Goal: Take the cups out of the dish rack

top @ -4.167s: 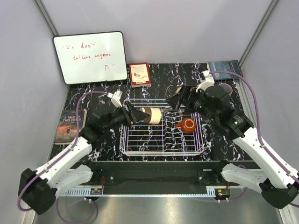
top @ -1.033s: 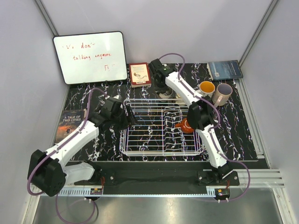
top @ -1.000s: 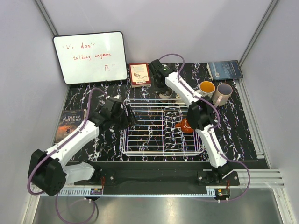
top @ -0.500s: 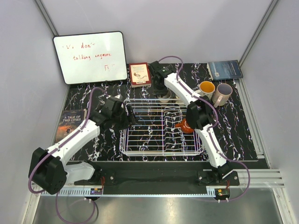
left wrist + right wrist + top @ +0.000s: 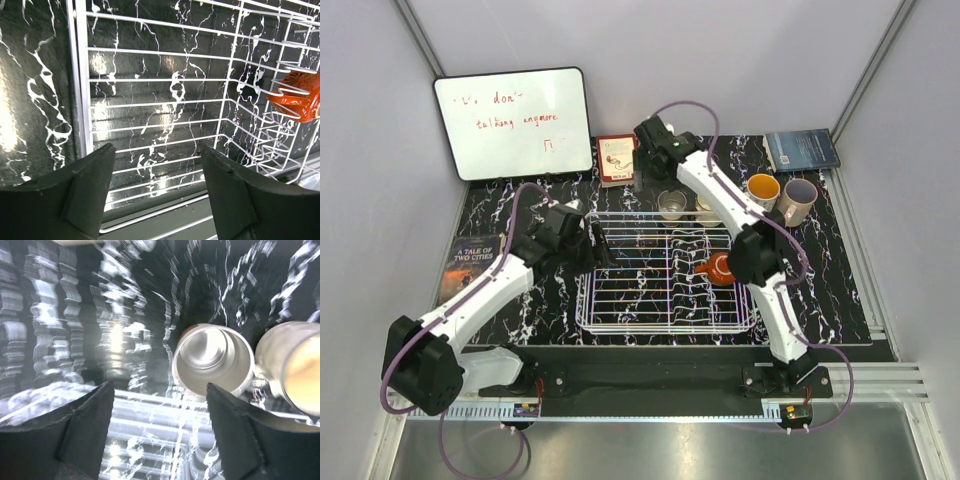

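Dish rack [image 5: 640, 290]: white wire grid basket, rectangular, raised sides, mid-table.
Rack contents: one squat reddish-brown cup [image 5: 721, 267], glossy, with a handle, at the right end.
Cup with silvery inside, cream cup: round and upright, on the table just behind the rack.
White cup [image 5: 762, 188] with orange-yellow inside, pinkish-beige cup [image 5: 798, 200]: farther right.
Table [image 5: 830, 290]: black, white-veined, glossy.
Left gripper [image 5: 157, 185]: fingers apart, empty, over the rack's left end.
Right gripper [image 5: 160, 430]: fingers apart, empty, above the cups behind the rack.

Both arms, the left arm [image 5: 480, 305] and the right arm [image 5: 775, 315], wear white shells over black joints. A purple cable [image 5: 685, 103] loops along each. The fingers [image 5: 85, 185] are blunt, matte black wedges.
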Available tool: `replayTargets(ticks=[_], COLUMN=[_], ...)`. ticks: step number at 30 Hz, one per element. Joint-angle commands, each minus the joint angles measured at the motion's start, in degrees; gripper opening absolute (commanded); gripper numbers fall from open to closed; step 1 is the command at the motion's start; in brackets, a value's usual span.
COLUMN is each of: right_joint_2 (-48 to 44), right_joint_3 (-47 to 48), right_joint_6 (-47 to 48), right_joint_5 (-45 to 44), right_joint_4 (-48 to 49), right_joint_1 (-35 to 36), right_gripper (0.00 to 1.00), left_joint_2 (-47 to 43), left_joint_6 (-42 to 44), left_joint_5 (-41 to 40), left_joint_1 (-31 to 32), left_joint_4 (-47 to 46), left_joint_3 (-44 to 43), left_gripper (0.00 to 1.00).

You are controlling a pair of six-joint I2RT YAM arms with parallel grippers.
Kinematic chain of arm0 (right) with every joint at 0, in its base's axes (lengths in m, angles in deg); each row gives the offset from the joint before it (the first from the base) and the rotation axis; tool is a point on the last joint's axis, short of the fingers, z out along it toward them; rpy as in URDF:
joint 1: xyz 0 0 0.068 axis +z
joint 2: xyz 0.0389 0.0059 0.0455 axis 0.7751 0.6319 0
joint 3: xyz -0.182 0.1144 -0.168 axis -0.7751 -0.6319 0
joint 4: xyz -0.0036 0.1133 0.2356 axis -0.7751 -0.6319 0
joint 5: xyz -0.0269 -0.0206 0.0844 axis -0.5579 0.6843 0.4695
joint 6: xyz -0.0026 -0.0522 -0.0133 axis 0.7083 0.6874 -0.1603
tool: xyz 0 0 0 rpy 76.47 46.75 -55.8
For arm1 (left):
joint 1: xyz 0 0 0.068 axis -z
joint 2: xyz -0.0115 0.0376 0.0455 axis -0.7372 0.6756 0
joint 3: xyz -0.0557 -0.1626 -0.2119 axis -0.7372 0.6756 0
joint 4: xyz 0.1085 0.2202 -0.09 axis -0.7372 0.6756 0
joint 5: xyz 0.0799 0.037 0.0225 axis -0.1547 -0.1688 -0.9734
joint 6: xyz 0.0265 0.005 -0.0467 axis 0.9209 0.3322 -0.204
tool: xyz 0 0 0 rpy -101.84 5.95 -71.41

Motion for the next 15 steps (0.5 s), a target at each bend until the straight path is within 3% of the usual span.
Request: replayTargets(ticks=[1,6,15], right_joint_2=[-17.71,-33.79,-59.64], right_joint_3=[-1.16,-15.62,-42.89], right_joint_6=[0.90,0.90,-0.33], right_joint_5=[-4.35,-8.40,-11.74], right_joint_4=[4.35,8.12,14.10], right_joint_1=[1.47,1.65,1.65], right_gripper=[0.87,0.98,0.98], left_joint_2=[-1.84,-0.79,10.27], left_joint_6=[4.68,8.02,13.38], left_joint_5=[-2.35,-5.42,-13.86], left_joint_1=[0.01,3.43,19.95], left_joint_4=[0.18,0.27,0.19], left_joint_3=[-5.19,-9.58,-21.71], left_gripper=[0.74,0.75,0.76])
